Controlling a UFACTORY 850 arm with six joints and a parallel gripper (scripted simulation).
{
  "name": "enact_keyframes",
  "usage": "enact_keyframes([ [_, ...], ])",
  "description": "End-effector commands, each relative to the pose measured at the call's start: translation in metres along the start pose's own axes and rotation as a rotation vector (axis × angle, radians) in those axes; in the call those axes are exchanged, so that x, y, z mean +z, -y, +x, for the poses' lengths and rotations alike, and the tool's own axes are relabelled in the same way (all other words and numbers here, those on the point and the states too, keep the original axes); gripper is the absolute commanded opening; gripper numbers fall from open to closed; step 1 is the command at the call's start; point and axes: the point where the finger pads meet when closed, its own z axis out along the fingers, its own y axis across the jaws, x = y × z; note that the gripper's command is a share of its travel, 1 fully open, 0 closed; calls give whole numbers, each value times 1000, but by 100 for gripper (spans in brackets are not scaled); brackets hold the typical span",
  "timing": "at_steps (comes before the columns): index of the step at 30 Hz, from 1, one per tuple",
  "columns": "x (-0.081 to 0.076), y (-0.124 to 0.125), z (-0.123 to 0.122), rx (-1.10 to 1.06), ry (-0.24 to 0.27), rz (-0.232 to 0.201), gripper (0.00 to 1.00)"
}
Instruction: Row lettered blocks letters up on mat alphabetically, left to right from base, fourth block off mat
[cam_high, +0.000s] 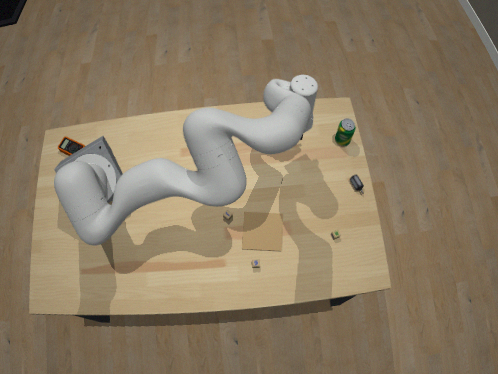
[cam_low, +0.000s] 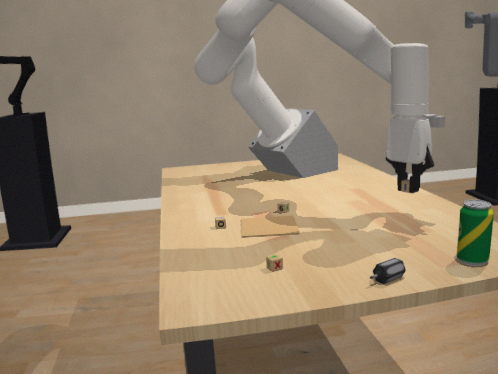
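Note:
My gripper [cam_low: 410,186] hangs above the table's far right part and is shut on a small wooden block [cam_low: 407,186], held clear of the table top. In the overhead view the gripper is hidden under the arm's wrist [cam_high: 304,87]. The brown mat [cam_high: 263,231] lies mid-table and also shows in the side view [cam_low: 269,226]. One block [cam_high: 228,216] [cam_low: 283,207] sits just off the mat's corner. Another block [cam_high: 256,263] [cam_low: 220,222] lies apart from the mat. A block with a red X on its side and green on top [cam_low: 274,262] [cam_high: 335,234] lies nearer the table's edge.
A green can [cam_low: 475,232] [cam_high: 344,131] stands at the table's right end. A small dark cylinder [cam_low: 388,271] [cam_high: 356,182] lies near it. An orange meter [cam_high: 70,145] lies by the robot's base [cam_high: 92,162]. Black stands flank the table.

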Motion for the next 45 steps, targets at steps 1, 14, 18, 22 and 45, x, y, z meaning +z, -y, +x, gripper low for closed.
enact_keyframes([
  [1, -1, 3, -7, 59, 2, -3, 23],
  [14, 0, 31, -46, 418, 7, -5, 23],
  [18, 0, 41, -59, 542, 8, -7, 23],
  [22, 0, 50, -69, 644, 9, -8, 23],
  [45, -1, 117, -125, 1300, 9, -13, 23],
])
